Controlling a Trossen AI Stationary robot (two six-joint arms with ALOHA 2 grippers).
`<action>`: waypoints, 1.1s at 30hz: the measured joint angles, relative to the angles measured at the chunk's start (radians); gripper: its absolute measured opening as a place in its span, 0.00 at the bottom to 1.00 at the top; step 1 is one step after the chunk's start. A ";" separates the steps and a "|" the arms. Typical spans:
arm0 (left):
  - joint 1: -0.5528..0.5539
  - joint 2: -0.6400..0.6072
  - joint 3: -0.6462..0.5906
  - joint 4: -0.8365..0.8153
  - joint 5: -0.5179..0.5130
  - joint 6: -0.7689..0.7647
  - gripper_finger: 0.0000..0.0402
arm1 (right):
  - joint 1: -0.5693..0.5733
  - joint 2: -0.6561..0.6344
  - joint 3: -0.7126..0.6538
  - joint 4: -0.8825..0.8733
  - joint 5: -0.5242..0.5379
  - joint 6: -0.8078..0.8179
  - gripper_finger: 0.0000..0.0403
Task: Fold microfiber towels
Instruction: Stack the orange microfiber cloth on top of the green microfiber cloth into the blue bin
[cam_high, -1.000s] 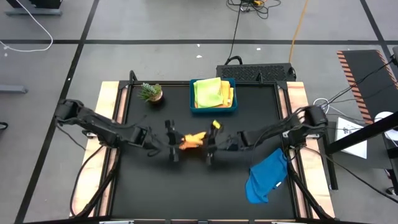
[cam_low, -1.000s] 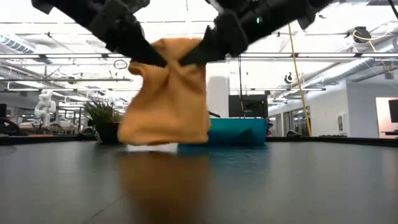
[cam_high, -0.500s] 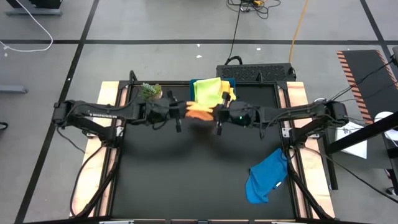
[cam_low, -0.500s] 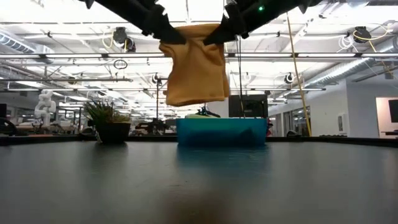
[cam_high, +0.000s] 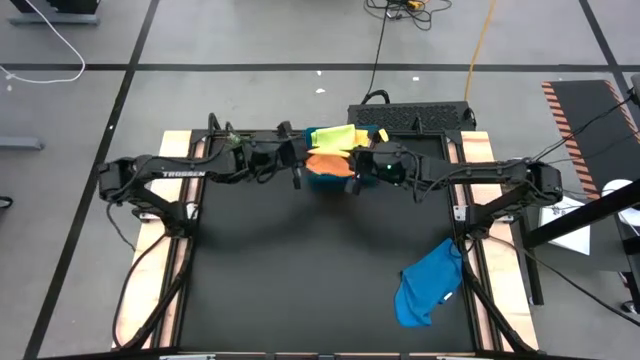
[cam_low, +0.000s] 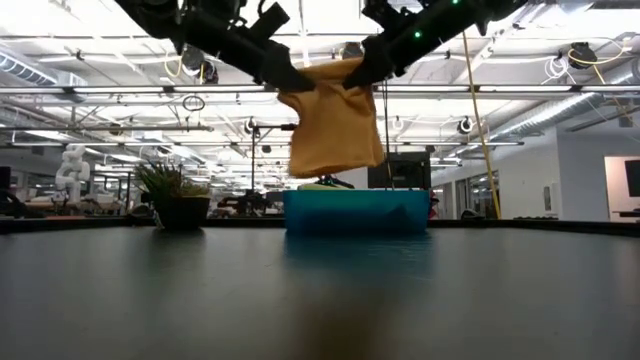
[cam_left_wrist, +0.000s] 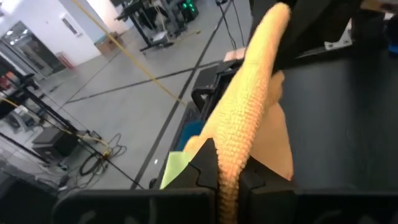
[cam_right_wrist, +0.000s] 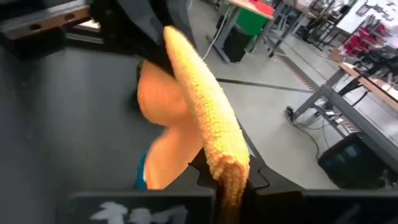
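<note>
A folded orange towel (cam_low: 335, 125) hangs between my two grippers above the blue tray (cam_low: 355, 212) at the table's far edge. In the high view the towel (cam_high: 327, 163) shows over the tray (cam_high: 322, 183). My left gripper (cam_high: 298, 168) is shut on the towel's left upper corner and my right gripper (cam_high: 353, 172) on its right upper corner. A lime-green towel (cam_high: 335, 137) lies in the tray. A blue towel (cam_high: 430, 285) lies crumpled on the table at the near right. My left gripper pinches the towel's upper left corner (cam_left_wrist: 227, 177) between its two fingers, over a folded edge of several layers. It comes slanting down from the table's left. The towel hangs below, clear of the tray. My right gripper pinches the towel's upper right corner (cam_right_wrist: 228, 177) between its two fingers, over the same folded top edge. It comes slanting down from the table's right. The top edge (cam_low: 330, 68) sags slightly between the two grippers, and the cloth hangs free.
A small potted plant (cam_low: 175, 195) stands at the far left, next to the tray and below my left arm. The black table top (cam_high: 300, 270) is bare in the middle and near left.
Both grippers have carried the orange towel up and toward the table's far edge, from mid-table to above the blue tray. The towel's lower end, near the table a second ago, now hangs clear above the tray. Both grippers have stayed shut on it.
</note>
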 joint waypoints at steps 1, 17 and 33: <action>0.007 0.006 0.014 -0.002 0.009 -0.001 0.02 | -0.008 -0.011 0.000 -0.008 -0.001 0.000 0.01; 0.034 0.180 0.274 -0.290 0.105 -0.091 0.03 | -0.163 -0.035 0.000 -0.162 -0.285 0.156 0.00; -0.057 0.103 0.282 -0.435 0.221 -0.232 0.02 | -0.112 -0.055 0.000 -0.164 -0.736 0.333 0.00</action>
